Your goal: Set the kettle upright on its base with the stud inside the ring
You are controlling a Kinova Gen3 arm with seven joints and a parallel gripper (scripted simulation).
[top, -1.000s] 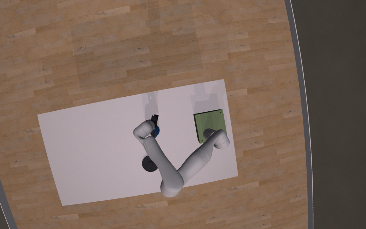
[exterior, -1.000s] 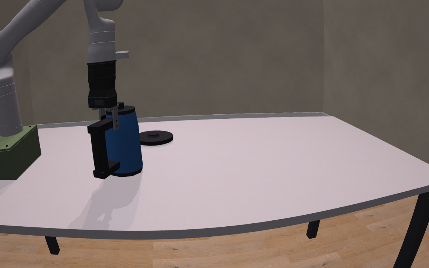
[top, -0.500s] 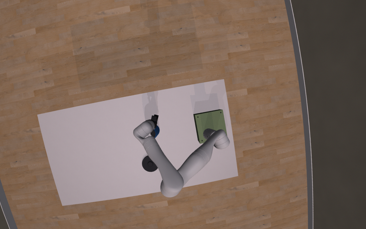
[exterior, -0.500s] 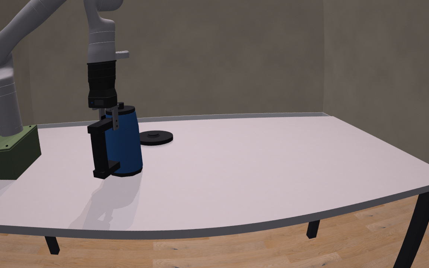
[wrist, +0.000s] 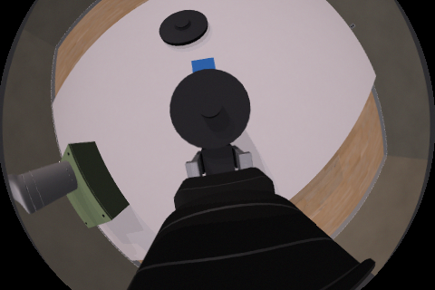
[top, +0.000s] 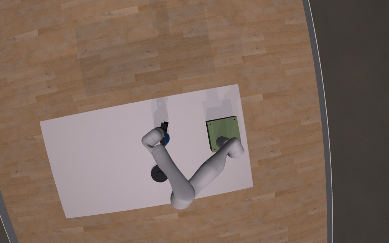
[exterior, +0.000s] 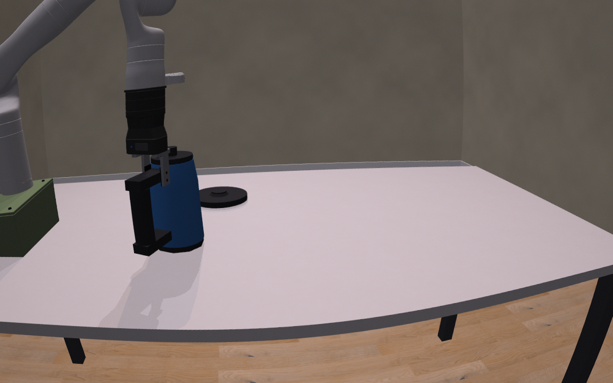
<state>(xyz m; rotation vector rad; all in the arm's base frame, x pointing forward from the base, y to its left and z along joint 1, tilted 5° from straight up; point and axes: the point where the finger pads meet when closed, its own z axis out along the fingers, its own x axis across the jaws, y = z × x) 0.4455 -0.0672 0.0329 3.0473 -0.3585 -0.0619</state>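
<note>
The blue kettle (exterior: 176, 205) with a black lid and black handle (exterior: 142, 209) stands upright on the white table. My gripper (exterior: 155, 175) comes straight down from above and is shut on the top bar of the handle, beside the lid. In the wrist view the lid (wrist: 209, 108) fills the middle, with the fingers closed on the handle just below it. The round black base (exterior: 223, 196) with its centre stud lies on the table behind the kettle, apart from it; it also shows in the wrist view (wrist: 184, 28) and from above (top: 159, 174). The kettle (top: 166, 139) is mostly hidden under the arm from above.
The green mounting block (exterior: 8, 216) (top: 223, 132) of the arm stands at the left of the table. The arm's links (top: 186, 175) reach over the table near the base. The table's edges and wooden floor surround the work area.
</note>
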